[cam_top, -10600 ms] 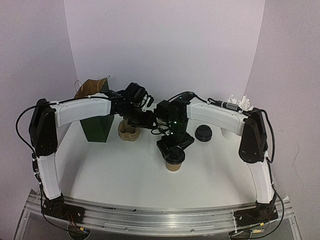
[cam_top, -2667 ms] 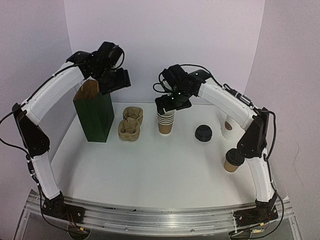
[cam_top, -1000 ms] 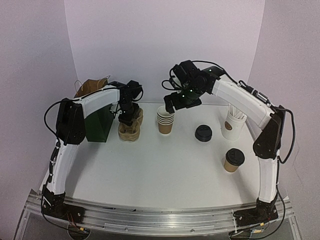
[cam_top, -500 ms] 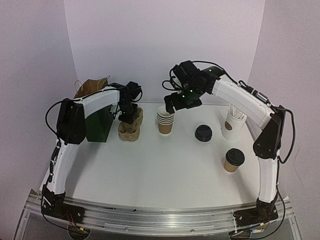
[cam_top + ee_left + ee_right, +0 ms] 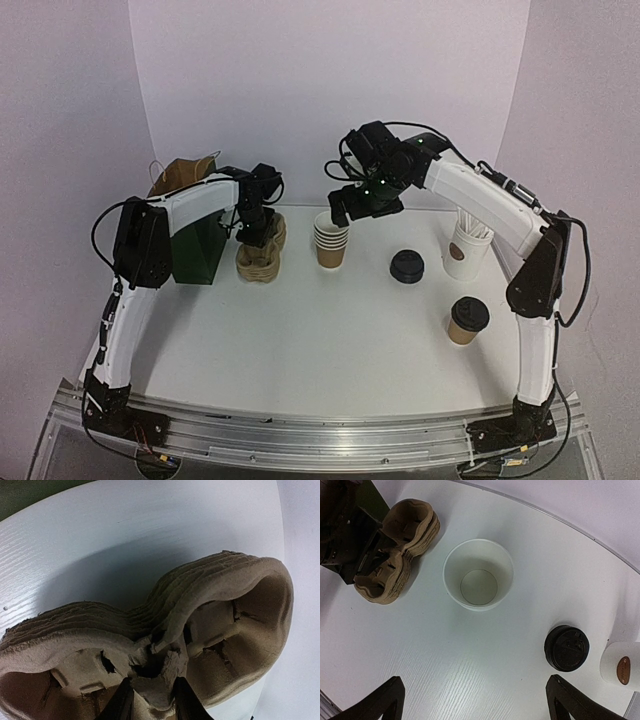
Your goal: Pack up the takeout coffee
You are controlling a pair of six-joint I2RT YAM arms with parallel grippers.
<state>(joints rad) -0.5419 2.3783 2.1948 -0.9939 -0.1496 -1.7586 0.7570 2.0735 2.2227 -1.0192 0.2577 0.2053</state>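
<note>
Left gripper [image 5: 152, 700] clamps the stacked brown pulp cup carriers [image 5: 215, 605] at centre; right gripper [image 5: 474, 680] hangs spread wide over empty stacked brown paper cups [image 5: 478, 575]. Black-lidded kraft takeout coffee [image 5: 467, 320] stands lower right, well apart.

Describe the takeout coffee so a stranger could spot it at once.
Go to the right side of the white table, nearer the arms' bases than the white cup of sticks. The takeout coffee stands there alone: the only brown cup wearing a black lid, unlike the open stacked cups.
</note>
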